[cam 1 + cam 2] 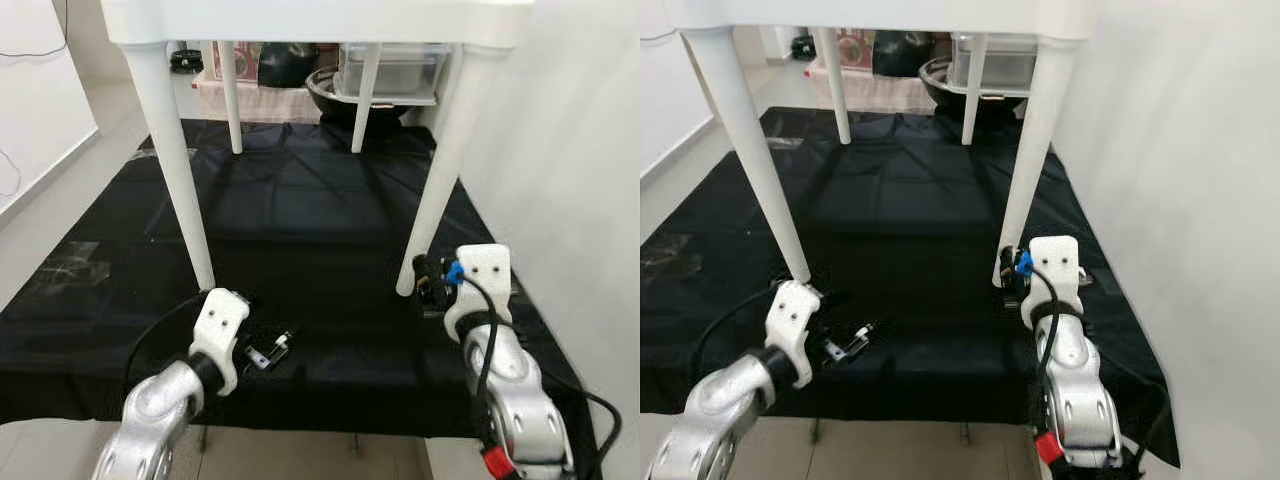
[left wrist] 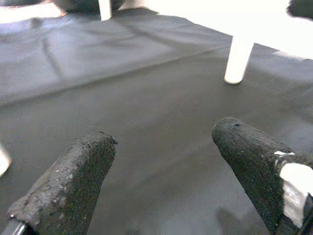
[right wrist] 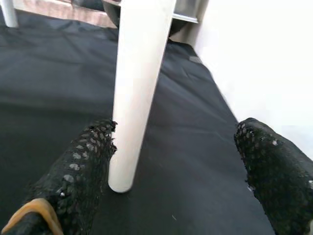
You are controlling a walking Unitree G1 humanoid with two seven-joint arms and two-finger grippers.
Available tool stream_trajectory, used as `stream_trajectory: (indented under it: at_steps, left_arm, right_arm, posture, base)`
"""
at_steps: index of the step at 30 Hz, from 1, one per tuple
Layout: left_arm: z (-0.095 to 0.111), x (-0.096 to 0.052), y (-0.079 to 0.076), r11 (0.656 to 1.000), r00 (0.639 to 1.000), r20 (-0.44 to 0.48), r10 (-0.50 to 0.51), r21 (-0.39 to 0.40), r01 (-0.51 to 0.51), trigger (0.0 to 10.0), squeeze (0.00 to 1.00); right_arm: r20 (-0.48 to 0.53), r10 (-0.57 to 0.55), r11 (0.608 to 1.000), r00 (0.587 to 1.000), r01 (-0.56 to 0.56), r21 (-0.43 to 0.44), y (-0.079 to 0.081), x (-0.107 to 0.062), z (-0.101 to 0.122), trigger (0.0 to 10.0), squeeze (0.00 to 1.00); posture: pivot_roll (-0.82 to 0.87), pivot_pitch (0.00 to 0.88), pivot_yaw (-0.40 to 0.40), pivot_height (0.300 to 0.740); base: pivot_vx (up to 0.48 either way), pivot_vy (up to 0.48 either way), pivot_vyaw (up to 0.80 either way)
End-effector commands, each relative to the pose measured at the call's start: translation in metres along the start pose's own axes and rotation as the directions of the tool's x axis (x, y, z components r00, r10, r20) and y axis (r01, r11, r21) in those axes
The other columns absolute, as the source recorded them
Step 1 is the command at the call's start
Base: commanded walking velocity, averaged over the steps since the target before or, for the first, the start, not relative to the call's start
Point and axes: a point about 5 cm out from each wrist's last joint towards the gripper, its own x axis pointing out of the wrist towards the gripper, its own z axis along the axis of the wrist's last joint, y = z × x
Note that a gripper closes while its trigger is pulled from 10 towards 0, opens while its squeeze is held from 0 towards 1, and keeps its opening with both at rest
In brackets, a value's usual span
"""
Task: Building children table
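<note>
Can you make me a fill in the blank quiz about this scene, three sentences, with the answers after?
1. The white table stands upright on ____ legs.
2. Under it, the work table is covered by a ____ sheet.
3. The right tool, fingers open, sits close to the foot of the table's front right ____, while the left tool is open over the sheet.

Missing words: four; black; leg
</note>
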Motion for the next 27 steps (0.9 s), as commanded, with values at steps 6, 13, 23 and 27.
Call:
stream_trajectory:
  at_steps: [6, 13, 23, 27]
  left_arm:
    - [0.006, -0.020, 0.006, 0.980, 0.981, 0.020, 0.194, -0.041, -0.193, 10.0, 0.00]
    - [0.008, -0.035, 0.014, 0.959, 0.960, 0.032, 0.279, 0.049, -0.280, 10.0, 0.00]
    - [0.010, -0.046, 0.027, 0.924, 0.932, 0.046, 0.359, 0.121, -0.362, 10.0, 0.00]
    - [0.013, -0.045, 0.028, 0.920, 0.929, 0.053, 0.367, 0.127, -0.371, 10.0, 0.00]
  right_arm:
    - [0.060, -0.095, 0.991, 0.994, 0.101, -0.092, -0.015, -0.003, 0.001, 10.0, 0.00]
    - [0.113, -0.010, 0.994, 0.994, 0.022, -0.107, -0.009, -0.013, 0.003, 10.0, 0.00]
    - [0.144, 0.098, 0.987, 0.985, -0.077, -0.142, 0.002, -0.018, 0.004, 10.0, 0.00]
    - [0.145, 0.087, 0.990, 0.986, -0.069, -0.125, 0.000, -0.015, 0.003, 10.0, 0.00]
  posture:
    - [0.02, 0.000, -0.095, 0.740]
    - [0.03, 0.000, -0.101, 0.740]
    - [0.04, 0.000, -0.106, 0.740]
    - [0.04, 0.000, -0.104, 0.740]
  base:
    - [0.000, 0.000, 0.00]
    - [0.000, 0.000, 0.00]
    - [0.000, 0.000, 0.00]
    - [0.000, 0.000, 0.00]
